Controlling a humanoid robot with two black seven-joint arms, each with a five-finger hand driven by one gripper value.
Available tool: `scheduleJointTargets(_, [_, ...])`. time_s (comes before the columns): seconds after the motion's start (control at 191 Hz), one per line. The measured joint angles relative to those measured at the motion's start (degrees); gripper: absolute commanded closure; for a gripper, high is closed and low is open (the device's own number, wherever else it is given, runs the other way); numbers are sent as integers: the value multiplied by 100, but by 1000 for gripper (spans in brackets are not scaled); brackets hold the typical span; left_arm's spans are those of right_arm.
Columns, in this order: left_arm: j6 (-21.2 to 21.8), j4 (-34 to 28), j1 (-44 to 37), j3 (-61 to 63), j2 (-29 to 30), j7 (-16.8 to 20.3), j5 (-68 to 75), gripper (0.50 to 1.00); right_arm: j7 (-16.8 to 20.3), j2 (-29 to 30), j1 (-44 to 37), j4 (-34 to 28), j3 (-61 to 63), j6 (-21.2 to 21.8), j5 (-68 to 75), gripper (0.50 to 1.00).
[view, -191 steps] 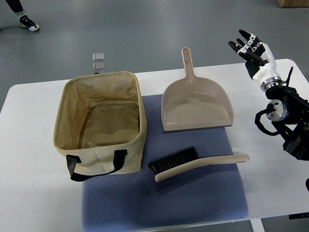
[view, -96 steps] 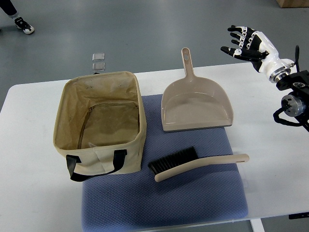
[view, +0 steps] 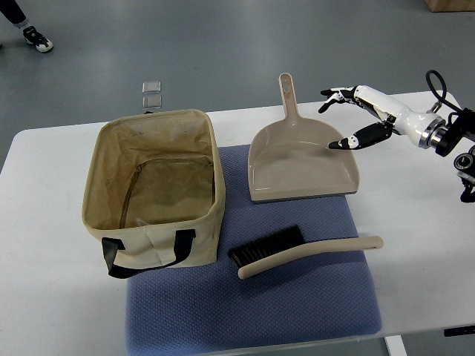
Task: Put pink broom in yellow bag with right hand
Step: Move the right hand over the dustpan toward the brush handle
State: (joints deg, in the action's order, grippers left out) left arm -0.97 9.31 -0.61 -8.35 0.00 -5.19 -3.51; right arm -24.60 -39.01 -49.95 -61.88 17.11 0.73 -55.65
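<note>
Reach step, nothing grasped yet. Right hand (view: 355, 119) released, fingers spread, hovering over far right part of beige plastic dustpan (view: 300, 158).

Pink long-handled broom with black bristles (view: 304, 251) lying flat on blue padded mat (view: 297, 297) toward near edge of white tabletop (view: 44, 289). Long axis roughly left-right: bristles left toward tan fabric bag with black handles (view: 152, 189), handle tip right.

Next, probably: drop nearward to handle, close around it.
</note>
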Motion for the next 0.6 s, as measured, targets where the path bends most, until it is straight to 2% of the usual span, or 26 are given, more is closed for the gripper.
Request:
scheduleJointTargets(0.178, [0, 0, 1, 0, 0, 0, 0, 500, -1, -476, -514, -291, -979, 107, -518, 570])
scheduleJointTargets(0.491, [0, 0, -1, 0, 0, 0, 0, 500, -47, -1536, -1462, -1492, -2712, 391, -1486, 570])
scheduleJointTargets(0.601, [0, 0, 2, -1, 0, 0, 0, 500, -51, -1723, -1674, -1825, -2963, 413, -1675, 570])
